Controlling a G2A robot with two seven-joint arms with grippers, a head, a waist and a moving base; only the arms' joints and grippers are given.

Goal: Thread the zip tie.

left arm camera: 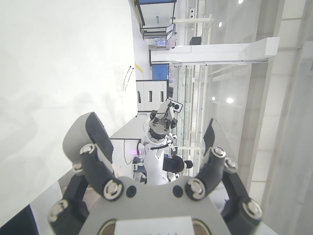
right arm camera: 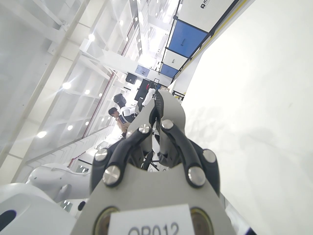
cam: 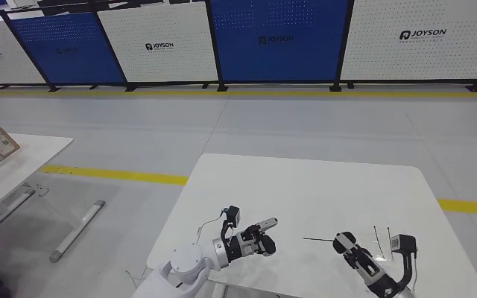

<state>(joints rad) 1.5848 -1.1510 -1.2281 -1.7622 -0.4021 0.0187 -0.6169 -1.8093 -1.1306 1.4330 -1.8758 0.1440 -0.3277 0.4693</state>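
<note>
I feared the thin zip tie (cam: 319,239), pinched by the closed right hand (cam: 342,239), might twist away before the wide-open, empty left hand (cam: 268,232) caught it.

Bright ceiling lamps (right arm camera: 66,85) flare in starry streaks above me; the white tabletop (left arm camera: 61,50) glares, washed nearly featureless.

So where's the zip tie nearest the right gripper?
In the top view, the zip tie sticks out of the shut right gripper over the near right of the table, pointing toward the open left gripper. Two loose ties lie farther right.
</note>
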